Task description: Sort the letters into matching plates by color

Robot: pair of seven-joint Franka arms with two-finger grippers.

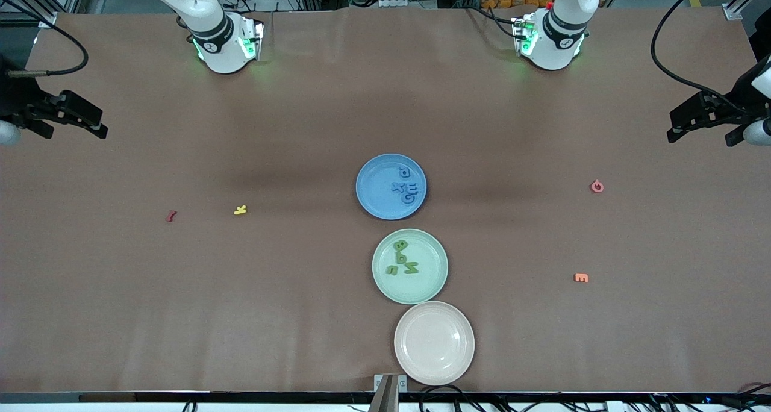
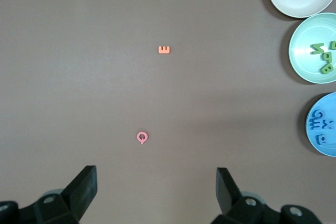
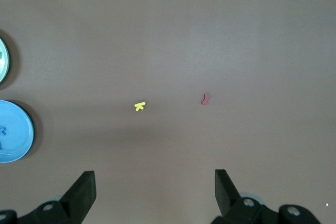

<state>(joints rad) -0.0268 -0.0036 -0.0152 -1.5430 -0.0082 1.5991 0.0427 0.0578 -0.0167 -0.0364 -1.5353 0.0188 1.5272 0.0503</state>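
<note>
My counter (image 1: 181,315) is nearly sorted: blue plate (image 1: 376,186) holds four blue letters (image 1: 405,187), green plate (image 1: 421,285) four green letters (image 1: 402,258), well apart from my jaws. Left gripper (image 2: 157,184) and right gripper (image 3: 155,184) wait, released and empty. I judge the only risk is grabbing a stray: the Q (image 2: 142,137) or the yellow letter (image 3: 139,106).

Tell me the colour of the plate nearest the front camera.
White plate, holding no letters; the front view shows it best.
</note>
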